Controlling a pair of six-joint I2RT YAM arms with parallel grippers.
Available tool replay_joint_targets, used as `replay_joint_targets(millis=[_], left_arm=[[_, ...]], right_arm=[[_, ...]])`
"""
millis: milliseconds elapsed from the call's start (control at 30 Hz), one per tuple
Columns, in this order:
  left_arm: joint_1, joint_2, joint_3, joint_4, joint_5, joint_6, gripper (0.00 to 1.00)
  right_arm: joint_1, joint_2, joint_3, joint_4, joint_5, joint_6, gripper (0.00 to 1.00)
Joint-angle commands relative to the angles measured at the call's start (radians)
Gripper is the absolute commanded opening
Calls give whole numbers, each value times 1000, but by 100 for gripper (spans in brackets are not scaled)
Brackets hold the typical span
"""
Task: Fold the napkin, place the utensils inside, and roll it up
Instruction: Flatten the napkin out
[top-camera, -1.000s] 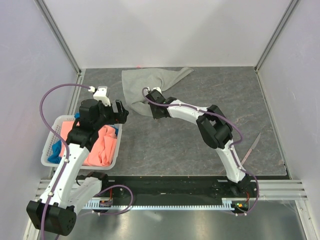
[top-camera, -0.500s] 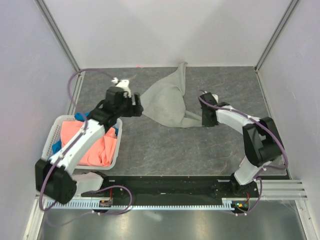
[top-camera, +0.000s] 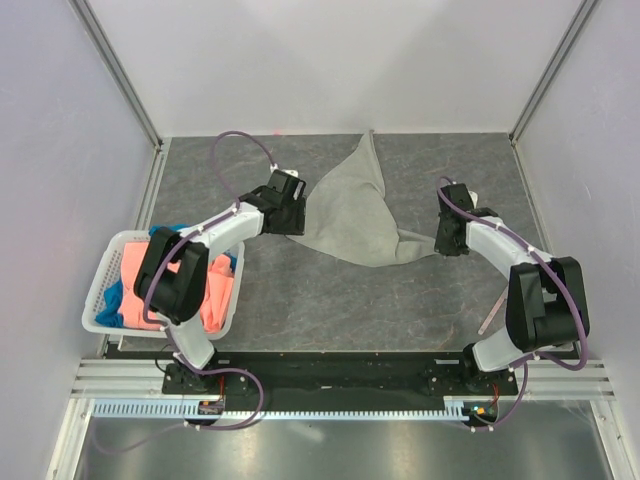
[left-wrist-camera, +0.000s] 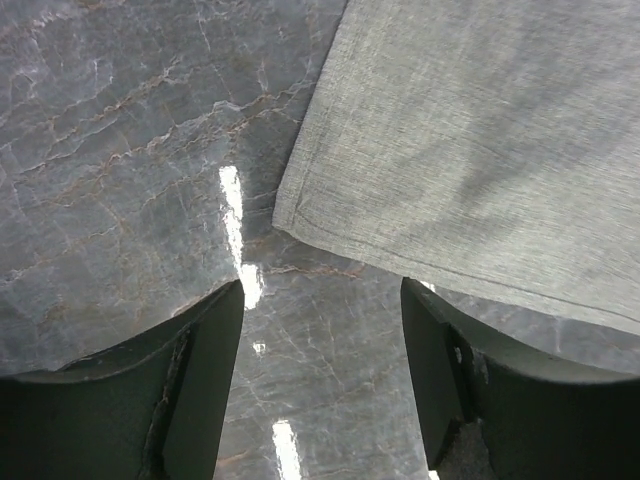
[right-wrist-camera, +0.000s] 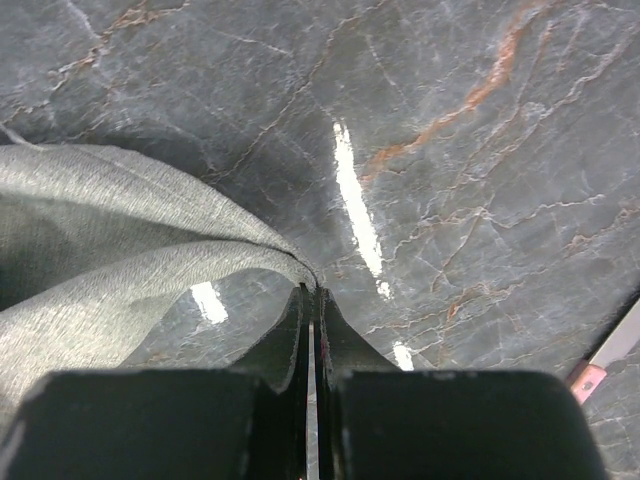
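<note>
My right hand (right-wrist-camera: 310, 292) clamped on 1 corner of the grey napkin (top-camera: 352, 215), my left hand (left-wrist-camera: 322, 292) spread apart above the desk (top-camera: 330, 300), another napkin corner just ahead, untouched

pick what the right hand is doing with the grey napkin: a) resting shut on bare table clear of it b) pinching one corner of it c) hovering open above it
b: in the right wrist view the right hand is shut on a corner of the napkin.
</note>
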Motion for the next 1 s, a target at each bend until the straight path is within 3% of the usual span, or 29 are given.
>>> replay_joint_targets(millis=[0, 533, 967], left_arm=[[-3, 52, 60, 11, -33, -9, 69], [3, 155, 61, 45, -112, -66, 60], [87, 120, 3, 148, 32, -158, 55]], right_arm=[[-2, -17, 11, 1, -32, -20, 0], [-3, -30, -7, 21, -99, -30, 0], [-2, -26, -21, 22, -108, -37, 0]])
